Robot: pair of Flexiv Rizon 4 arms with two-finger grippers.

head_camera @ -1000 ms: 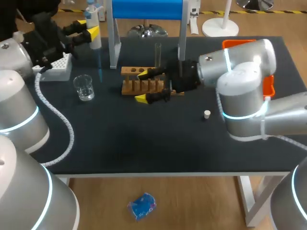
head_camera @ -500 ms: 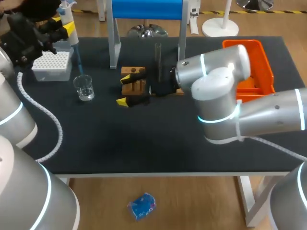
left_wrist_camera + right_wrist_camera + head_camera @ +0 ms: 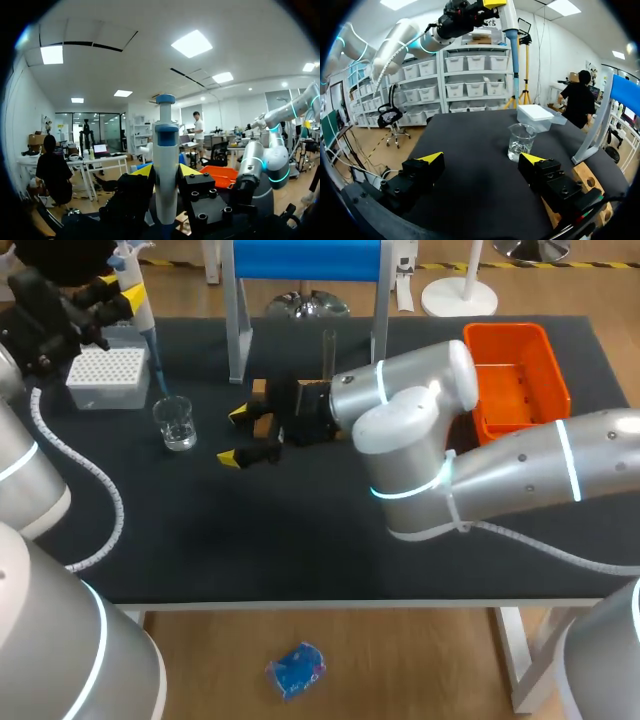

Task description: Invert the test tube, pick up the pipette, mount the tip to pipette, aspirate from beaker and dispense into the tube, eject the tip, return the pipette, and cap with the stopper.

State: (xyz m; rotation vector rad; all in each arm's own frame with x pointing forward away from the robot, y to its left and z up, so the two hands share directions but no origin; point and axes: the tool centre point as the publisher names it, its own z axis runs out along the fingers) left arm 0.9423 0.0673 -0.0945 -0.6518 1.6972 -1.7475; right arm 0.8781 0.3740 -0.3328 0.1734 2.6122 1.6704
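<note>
— What is found changed against a second ago?

— The right arm (image 3: 410, 430) is seen carried leftward across the table (image 3: 300, 540). The right gripper (image 3: 234, 435), placed in front of the wooden rack (image 3: 264, 408) earlier, is now set off the rack's left end, nearer the beaker (image 3: 175, 423). The orange bin (image 3: 515, 380), half covered before, is now uncovered. The stopper, seen on the table then, is now hidden behind the arm.

— And on the other side?

— The left gripper (image 3: 132, 290) is drawn back toward the table's far left corner, and the pipette (image 3: 143, 325) is carried with it. Its thin blue lower end, hung to the right of the beaker before, is now held over the beaker's rim. Whether that end dips inside cannot be told.

— How are the fingers set?

— In the left wrist view the pipette's white body is seen clamped between the left fingers from both sides. The right fingers are spread wide with nothing held between them, and the beaker is seen well ahead of them.

— What is laid on the surface?

— A dark table top is shown. The white tip box (image 3: 105, 375) is set just behind the beaker. The test tube (image 3: 328, 352) is stood upright in the rack, its foot hidden by the arm. A blue-topped frame (image 3: 305, 258) is stood near the far edge.
</note>
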